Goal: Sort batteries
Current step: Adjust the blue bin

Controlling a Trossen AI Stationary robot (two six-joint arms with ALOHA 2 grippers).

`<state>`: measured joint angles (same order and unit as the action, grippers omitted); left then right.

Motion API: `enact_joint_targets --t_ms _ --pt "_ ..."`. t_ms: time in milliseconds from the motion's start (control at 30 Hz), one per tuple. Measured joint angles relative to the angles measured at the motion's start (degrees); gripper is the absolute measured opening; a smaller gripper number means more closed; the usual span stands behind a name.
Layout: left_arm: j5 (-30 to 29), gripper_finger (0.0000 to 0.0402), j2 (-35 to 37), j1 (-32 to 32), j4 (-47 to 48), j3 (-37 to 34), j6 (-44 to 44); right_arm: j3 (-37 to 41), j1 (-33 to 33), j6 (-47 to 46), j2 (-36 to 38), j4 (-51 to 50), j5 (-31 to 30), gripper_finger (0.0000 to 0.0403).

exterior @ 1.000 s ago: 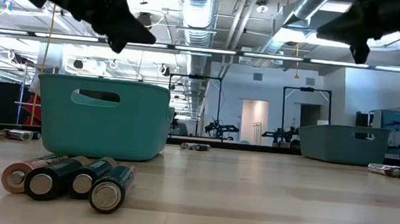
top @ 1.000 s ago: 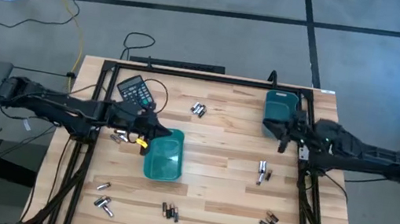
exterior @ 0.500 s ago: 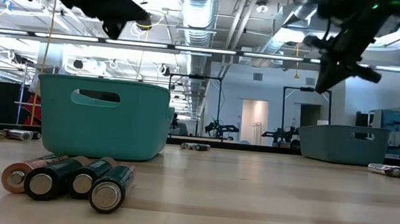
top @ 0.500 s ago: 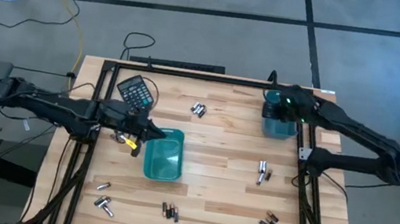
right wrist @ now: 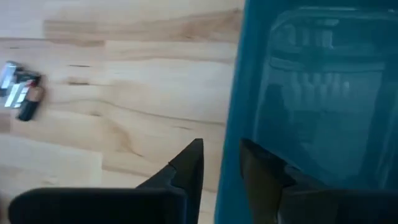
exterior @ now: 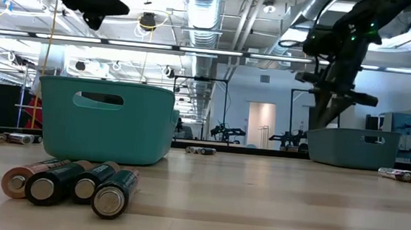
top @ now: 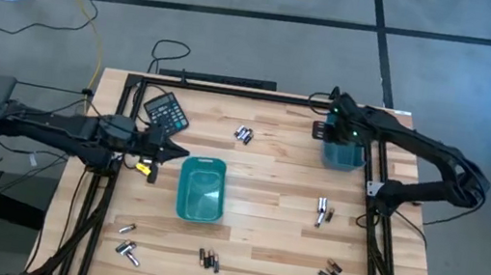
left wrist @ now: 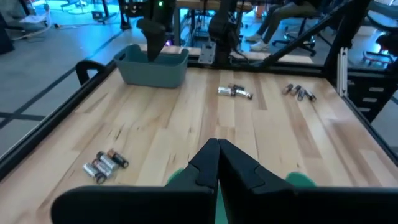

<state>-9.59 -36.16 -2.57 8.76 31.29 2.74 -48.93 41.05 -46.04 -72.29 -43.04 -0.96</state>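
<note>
1. Four batteries (exterior: 70, 185) lie nearest my low camera, lower left; I count about five more loose clusters across the table (top: 268, 180) from above.
2. Two teal bins: one (top: 201, 189) centre, one (top: 344, 144) upper right.
3. My left gripper (top: 164, 150), fingers pressed together on nothing, has pulled back left of the centre bin.
4. My right gripper (top: 335, 112), fingers slightly parted around the far bin's rim, has swung to its upper-left corner.

The left gripper (top: 168, 151) withdrew from the near bin (top: 201, 189); the right gripper (top: 333, 121) reached the far bin (top: 343, 152).
</note>
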Motion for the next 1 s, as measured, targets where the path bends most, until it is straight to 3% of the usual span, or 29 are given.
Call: enact_joint_targets --t_ms 400,500,667,1000 --pt "-0.96 0.0004 -0.31 0.0 2.49 0.0 -0.1 0.0 -0.15 -0.04 -7.08 0.23 0.31 0.0132" --pt "-2.4 0.0004 -0.31 0.0 2.51 -0.01 0.03 0.0 -0.82 -0.7 -8.75 -0.01 1.06 0.0102" --pt "-3.89 0.0004 -0.31 0.0 2.51 0.0 0.04 -0.32 -3.03 -2.43 -9.69 -0.35 0.94 0.0014" --pt "-5.35 0.0004 -0.09 0.3 2.54 0.0 -5.38 -8.61 -16.93 -15.15 -10.01 -1.44 1.17 0.0004"
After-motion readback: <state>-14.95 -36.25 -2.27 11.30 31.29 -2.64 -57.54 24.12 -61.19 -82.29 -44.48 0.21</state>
